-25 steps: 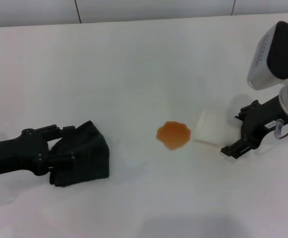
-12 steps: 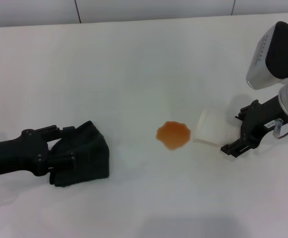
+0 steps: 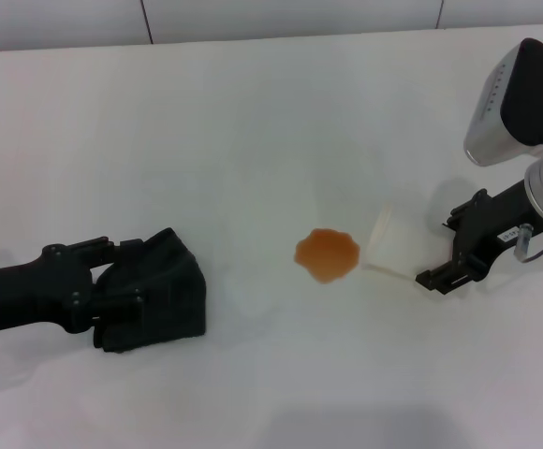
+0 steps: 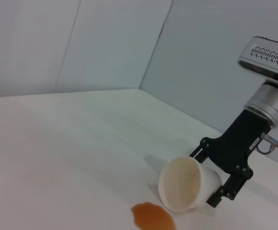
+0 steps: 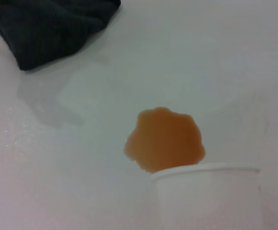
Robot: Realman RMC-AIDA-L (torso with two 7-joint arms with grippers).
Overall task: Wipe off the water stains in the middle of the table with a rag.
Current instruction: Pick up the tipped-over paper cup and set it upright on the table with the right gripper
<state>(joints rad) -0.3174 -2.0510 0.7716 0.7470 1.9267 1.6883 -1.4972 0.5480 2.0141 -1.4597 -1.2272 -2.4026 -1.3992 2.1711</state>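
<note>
The white desk (image 3: 253, 122) is taking up basically the whole scene. On the robot's left side, the left end effector (image 3: 122, 290) is lying low on the desk and is open over the dark rag (image 3: 159, 295), which is bunched up in thick folds and resting flat on the surface. Over on the right, the right end effector (image 3: 454, 253) is clamping a white paper cup (image 3: 393, 243) that's lying tipped on its side, mouth facing the spill. The water stains (image 3: 327, 254), really one orange-brown blotch with a wavy edge, are sitting near the middle of the desk, right against the cup's rim and well apart from the rag.

So I'd say the spill is down, the rag isn't gripped, and wiping isn't started yet. Next move probably calls for lifting the cup with the right end effector.
</note>
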